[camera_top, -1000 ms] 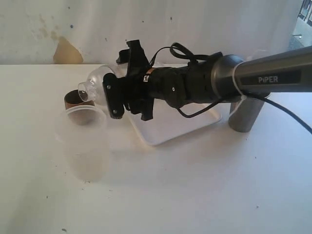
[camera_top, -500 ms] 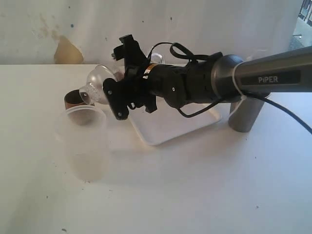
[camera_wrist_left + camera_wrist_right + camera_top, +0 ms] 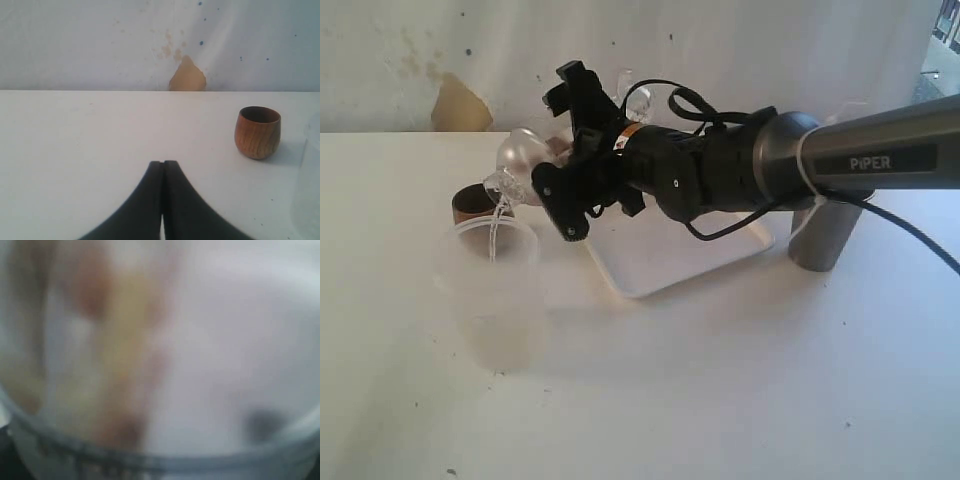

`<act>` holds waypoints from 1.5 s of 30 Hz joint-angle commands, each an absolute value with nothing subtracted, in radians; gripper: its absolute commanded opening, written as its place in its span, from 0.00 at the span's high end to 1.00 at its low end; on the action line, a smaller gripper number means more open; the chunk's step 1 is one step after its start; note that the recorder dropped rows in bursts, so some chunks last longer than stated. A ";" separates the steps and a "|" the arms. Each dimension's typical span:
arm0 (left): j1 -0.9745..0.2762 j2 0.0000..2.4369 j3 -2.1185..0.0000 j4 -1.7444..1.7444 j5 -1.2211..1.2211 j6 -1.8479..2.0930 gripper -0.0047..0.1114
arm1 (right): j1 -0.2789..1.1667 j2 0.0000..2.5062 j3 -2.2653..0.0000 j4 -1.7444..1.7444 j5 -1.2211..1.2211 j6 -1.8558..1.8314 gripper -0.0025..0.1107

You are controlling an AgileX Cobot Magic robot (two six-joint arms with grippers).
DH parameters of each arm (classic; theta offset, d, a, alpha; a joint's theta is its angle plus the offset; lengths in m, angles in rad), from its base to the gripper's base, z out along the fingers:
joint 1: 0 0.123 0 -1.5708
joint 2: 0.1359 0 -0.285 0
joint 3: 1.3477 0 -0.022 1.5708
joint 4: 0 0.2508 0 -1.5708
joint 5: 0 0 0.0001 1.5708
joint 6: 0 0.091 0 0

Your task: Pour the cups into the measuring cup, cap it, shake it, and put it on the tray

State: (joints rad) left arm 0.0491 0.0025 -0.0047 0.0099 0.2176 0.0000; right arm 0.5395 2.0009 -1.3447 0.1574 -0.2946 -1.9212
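Right gripper (image 3: pixel 555 150): clamped wide round a clear rounded vessel (image 3: pixel 520 155), tipped so its stream (image 3: pixel 495 232) falls into the frosted translucent cup (image 3: pixel 495 290), lower left.
Left gripper (image 3: pixel 162 200): closed, empty.
Brown round-bellied wooden cup (image 3: pixel 470 205): left, behind that cup.
White rectangular tray (image 3: pixel 670 265): centre; we judge it kept free.

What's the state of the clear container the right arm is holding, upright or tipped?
Tipped: the clear container lies sideways, mouth over the translucent cup, a thin stream falling in.
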 commanded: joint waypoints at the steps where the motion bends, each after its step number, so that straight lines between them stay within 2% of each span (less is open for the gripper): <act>1: 0.047 0.000 0.000 0.008 0.203 0.000 0.96 | 0.539 1.986 -1.359 0.157 -0.381 -1.933 0.98; 45: 0.047 0.000 0.000 0.008 0.203 0.000 0.96 | 0.570 1.986 -1.359 0.133 -0.406 -2.045 0.98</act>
State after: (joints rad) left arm 0.0491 0.0025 -0.0047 0.0099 0.2176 0.0000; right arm 0.5691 2.0009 -1.3447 0.1341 -0.3241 -2.0368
